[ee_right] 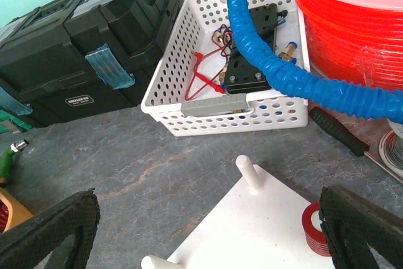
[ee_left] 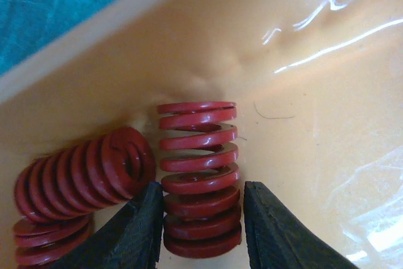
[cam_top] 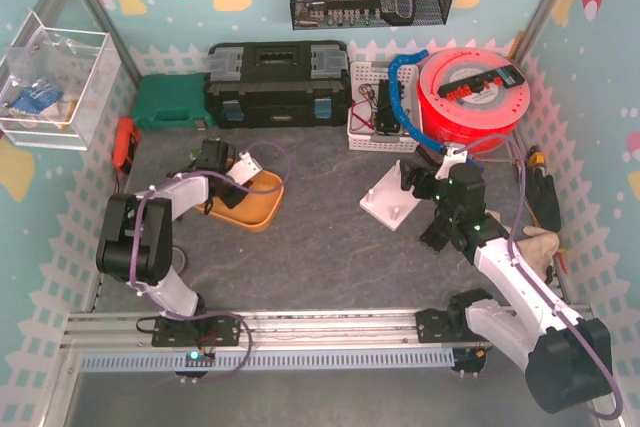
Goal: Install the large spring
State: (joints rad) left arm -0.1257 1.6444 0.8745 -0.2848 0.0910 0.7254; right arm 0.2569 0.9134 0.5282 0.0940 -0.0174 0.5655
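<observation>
In the left wrist view my left gripper [ee_left: 201, 225] is open with its jaws either side of a large red spring [ee_left: 200, 174]. The spring lies in the orange tray [ee_left: 315, 124]; the left finger touches it and the right finger is a hair off. Two more red springs [ee_left: 82, 177] lie to its left. In the top view this gripper [cam_top: 243, 169] is down in the tray [cam_top: 250, 209]. My right gripper [ee_right: 208, 209] is wide open and empty above the white peg plate [ee_right: 264, 225], which has bare pegs [ee_right: 247, 171] and a red spring [ee_right: 313, 230] seated on one peg.
Behind the plate [cam_top: 385, 202] stand a white perforated basket [cam_top: 375, 107], a red tubing spool [cam_top: 470, 97] with a blue hose [ee_right: 264, 55], a black toolbox [cam_top: 275, 82] and a green case [cam_top: 175, 102]. A rag and tools lie at the right edge [cam_top: 540, 237].
</observation>
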